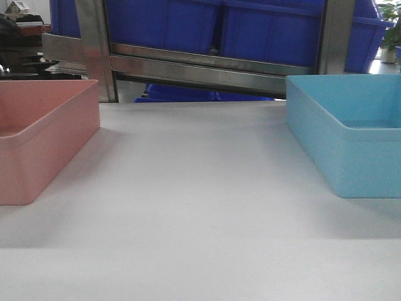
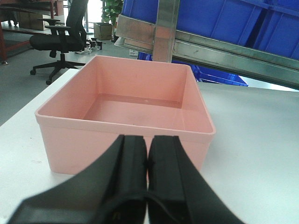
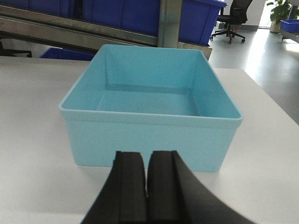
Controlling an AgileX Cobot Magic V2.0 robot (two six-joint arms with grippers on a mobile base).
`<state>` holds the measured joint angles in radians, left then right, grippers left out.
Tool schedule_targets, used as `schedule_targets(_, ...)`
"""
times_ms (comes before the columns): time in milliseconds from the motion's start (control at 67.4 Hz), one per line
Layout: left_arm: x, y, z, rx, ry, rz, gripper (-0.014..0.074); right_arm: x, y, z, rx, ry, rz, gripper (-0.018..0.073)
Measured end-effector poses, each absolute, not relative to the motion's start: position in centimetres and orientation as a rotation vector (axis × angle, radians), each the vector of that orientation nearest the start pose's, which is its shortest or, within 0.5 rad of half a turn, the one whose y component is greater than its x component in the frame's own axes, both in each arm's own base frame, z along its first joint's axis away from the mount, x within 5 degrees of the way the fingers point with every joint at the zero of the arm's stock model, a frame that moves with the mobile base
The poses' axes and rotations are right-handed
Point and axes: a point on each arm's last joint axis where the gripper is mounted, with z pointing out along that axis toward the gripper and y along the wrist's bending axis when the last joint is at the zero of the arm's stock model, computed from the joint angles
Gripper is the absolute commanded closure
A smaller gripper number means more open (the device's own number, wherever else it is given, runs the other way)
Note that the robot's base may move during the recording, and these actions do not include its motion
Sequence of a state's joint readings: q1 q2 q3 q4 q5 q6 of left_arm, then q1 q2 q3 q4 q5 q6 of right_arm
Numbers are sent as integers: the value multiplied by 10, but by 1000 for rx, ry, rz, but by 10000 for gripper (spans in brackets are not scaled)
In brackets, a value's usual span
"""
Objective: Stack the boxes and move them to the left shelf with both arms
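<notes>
The left gripper and the right gripper each have jaws pressed together, holding nothing, just short of a box's near wall. The pink box sits at the worktop's left edge and the blue box at its right, well apart. Each gripper should likely open and take its rim mid-wall, so the boxes lift level.

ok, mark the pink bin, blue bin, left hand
pink bin (image 2: pixel 74 142), left wrist view, near outer wall.
blue bin (image 3: pixel 149 135), right wrist view, near outer wall.
left hand (image 2: pixel 148 140), left wrist view, between fingertips.
</notes>
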<state>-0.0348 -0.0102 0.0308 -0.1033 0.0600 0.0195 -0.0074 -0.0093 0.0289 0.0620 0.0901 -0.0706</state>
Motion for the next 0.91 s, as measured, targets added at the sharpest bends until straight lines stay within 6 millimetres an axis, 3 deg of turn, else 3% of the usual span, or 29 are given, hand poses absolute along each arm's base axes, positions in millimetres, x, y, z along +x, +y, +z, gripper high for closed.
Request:
schedule_targets(416,57,-2,199,-40,1550,-104,599,57,0,196,-5,1593,-8,524)
schedule_targets(653,54,0,225,-55,1316,-95,599,57,0,196,-5,1593,-8,524)
schedule_targets(757,54,-1,257,-22,1359,-77,598,57,0,196,-5,1593,-8,524)
schedule_targets(905,66,-3,321,16,1468,-48,595,57,0,196,-5,1593,-8,524)
